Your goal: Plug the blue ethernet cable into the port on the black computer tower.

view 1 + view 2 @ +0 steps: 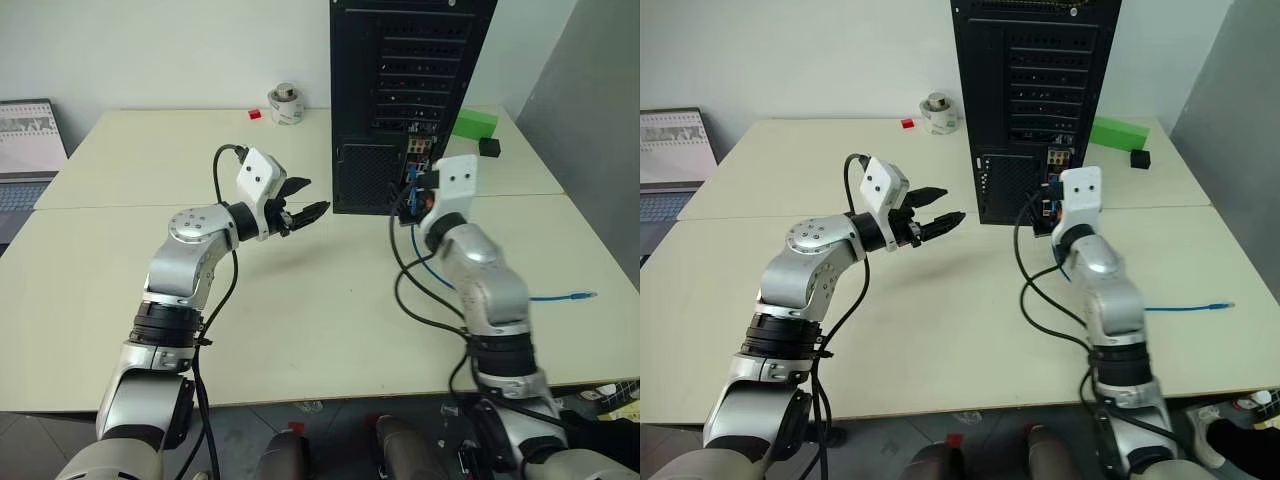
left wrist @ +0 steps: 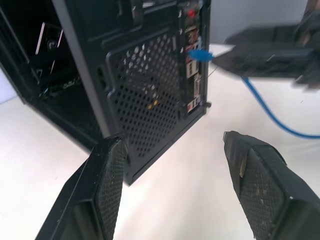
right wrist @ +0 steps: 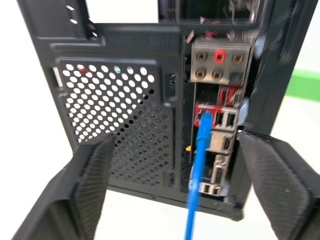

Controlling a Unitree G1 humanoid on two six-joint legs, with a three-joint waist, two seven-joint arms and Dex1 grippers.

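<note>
The black computer tower (image 1: 410,100) stands upright on the table (image 1: 300,310) with its rear face toward the robot, and everything else is placed from it.

The right claw (image 3: 175,185) hangs just in front of the tower's lower rear, level with the connector strip. Its two fingers (image 3: 280,185) stand wide apart with only the blue cable between them, not gripped; they flank the strip and the mesh grille (image 3: 120,120) without touching either. It holds nothing.

The blue ethernet cable (image 3: 197,180) runs up between those open fingers, and its end sits in the port (image 3: 204,119) on the strip, beside the red-lined sockets and below the round red and grey jacks. From there the cord drops away from the tower's rear, passes under the right arm and trails off across the table to the right, where its free plug (image 1: 580,296) lies well apart from the tower.

The left claw (image 1: 300,210) hovers above the table to the left of the tower's lower rear corner, pointing toward it and near it but apart. Its fingers (image 2: 105,185) are parted about halfway, empty, touching nothing.

Behind the tower on its right lie a green block (image 1: 475,124) and a small black box (image 1: 489,146); to its left, farther back, a roll of tape (image 1: 286,103) and a small red piece (image 1: 254,114). A laptop (image 1: 28,140) sits far to the left.
</note>
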